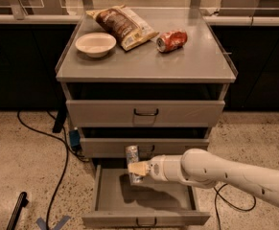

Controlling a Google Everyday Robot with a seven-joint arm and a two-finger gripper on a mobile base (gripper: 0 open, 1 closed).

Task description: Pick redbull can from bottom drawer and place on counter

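One can, one firm hold: the gripper (138, 168) has its jaws closed around the redbull can (132, 153), which is upright above the far left of the open bottom drawer (146, 219). Best play now, I reckon: draw it nearer first, clear of the upper drawer fronts, then rise, keeping it vertical. Aim for the counter (196, 66) at its bare near-right patch, away from the red soda can (171, 40) and bowl (95, 44).

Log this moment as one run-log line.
gripper: over open bottom drawer | jaws: shut on redbull can | can: upright | counter: can not yet placed
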